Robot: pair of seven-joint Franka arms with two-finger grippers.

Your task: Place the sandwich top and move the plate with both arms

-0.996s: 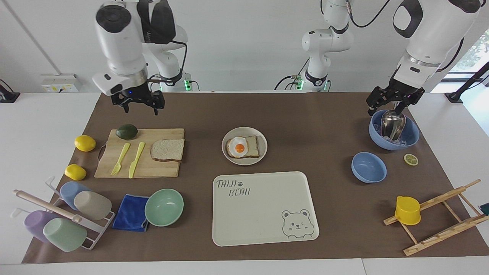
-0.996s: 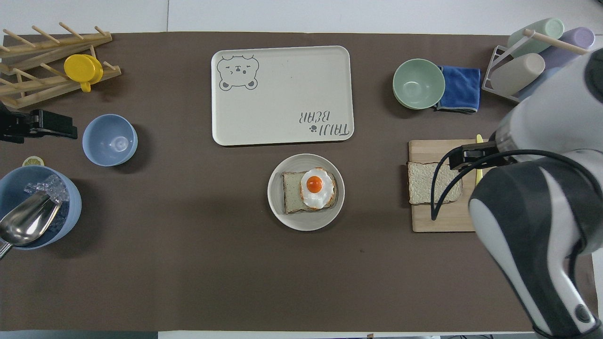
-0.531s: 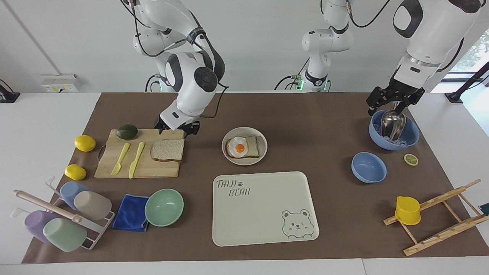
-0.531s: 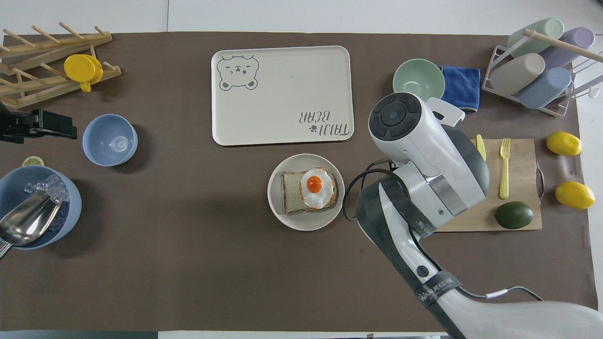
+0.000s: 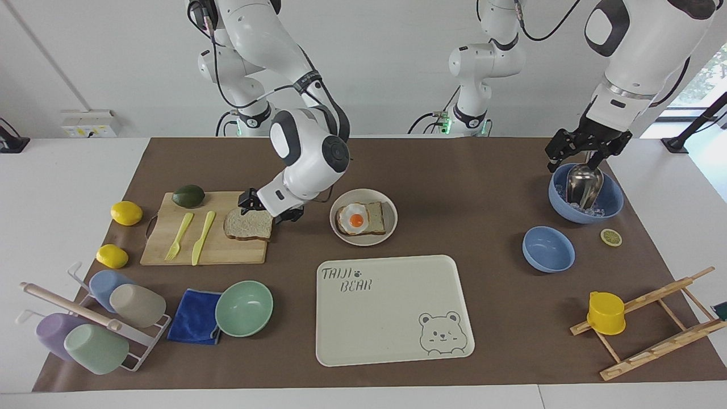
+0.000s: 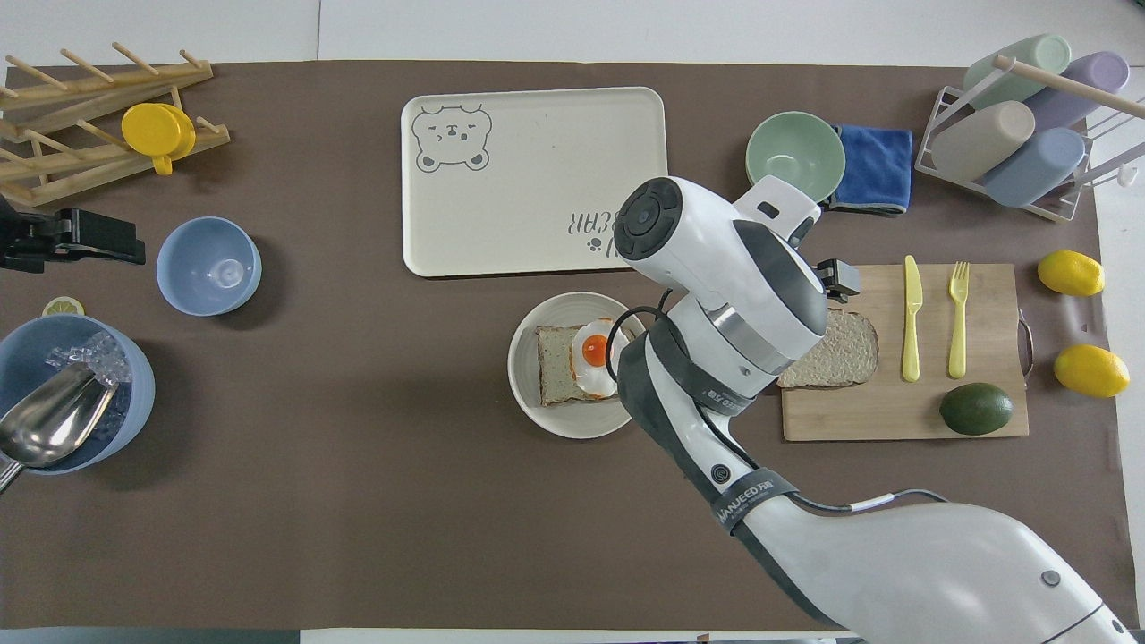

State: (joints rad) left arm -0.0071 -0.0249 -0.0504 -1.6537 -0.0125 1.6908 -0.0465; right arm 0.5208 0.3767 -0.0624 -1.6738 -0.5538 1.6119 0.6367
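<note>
right gripper (image 5: 271, 209) | jaws apart, above sandwich top's (image 5: 248, 224) plate-side (image 5: 363, 238) edge | left gripper (image 5: 585, 149) jaws apart

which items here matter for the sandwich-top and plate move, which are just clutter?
Job:
- plain slice of pale speckled bread on the wooden cutting board
- small round cream-white plate holding the egg-topped bread slice
- right gripper, open, above the plain slice
- left gripper, open, over the ice bowl, waiting

Clutter:
- rectangular cream bear tray
- mint-green bowl
- two lemons
</note>
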